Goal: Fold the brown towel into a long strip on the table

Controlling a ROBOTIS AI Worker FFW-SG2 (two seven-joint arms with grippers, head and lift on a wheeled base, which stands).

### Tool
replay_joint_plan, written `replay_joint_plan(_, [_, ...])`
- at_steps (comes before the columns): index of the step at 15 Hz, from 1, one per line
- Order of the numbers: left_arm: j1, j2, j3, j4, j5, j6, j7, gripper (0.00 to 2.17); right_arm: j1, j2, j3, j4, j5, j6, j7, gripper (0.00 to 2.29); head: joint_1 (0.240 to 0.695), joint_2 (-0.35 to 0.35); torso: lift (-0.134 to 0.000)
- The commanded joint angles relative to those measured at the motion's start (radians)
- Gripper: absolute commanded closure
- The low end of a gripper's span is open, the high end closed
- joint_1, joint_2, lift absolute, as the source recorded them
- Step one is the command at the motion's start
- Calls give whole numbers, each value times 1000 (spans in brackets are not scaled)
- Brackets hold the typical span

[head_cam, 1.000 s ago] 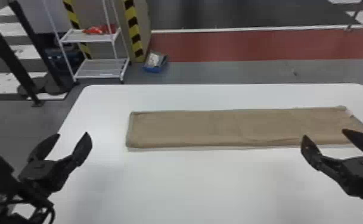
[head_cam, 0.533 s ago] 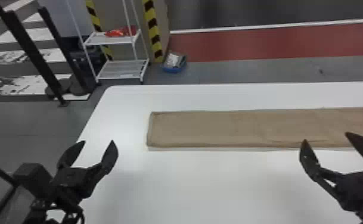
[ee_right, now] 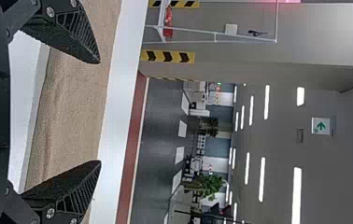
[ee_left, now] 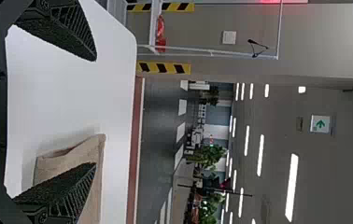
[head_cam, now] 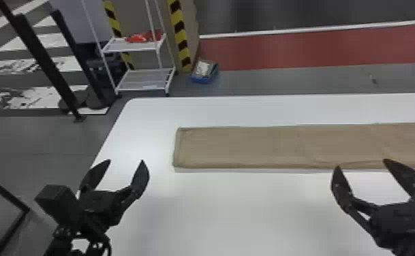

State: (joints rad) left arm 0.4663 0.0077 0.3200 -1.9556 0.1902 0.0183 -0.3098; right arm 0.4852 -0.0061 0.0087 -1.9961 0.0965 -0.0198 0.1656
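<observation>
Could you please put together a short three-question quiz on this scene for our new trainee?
1. Multiple choice: How does the brown towel lie on the white table?
A) Rolled into a ball
B) Flat, as a long strip
C) Hanging over the table's left edge

2. True or false: The left gripper and the right gripper both have their fingers apart.

3. Fill in the blank: The item on the upper shelf of the white rack beyond the table is ____ in colour.

Key: 1. B; 2. True; 3. red
</observation>
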Motion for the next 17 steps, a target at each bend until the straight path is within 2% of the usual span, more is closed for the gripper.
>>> replay_joint_plan(1, [0,-10,-9,1,0,-4,0,83,-4,7,-1,-1,-6,10,0,130,695,196,-123])
replay_joint_plan(6, [14,-10,-19,0,-5,-65,18,83,-14,7,8,-13,-11,28,6,130,695,188,-123])
replay_joint_plan(17, [52,-10,-25,-32,-15,-93,23,83,1,7,19,-27,-11,13,6,130,695,202,-123])
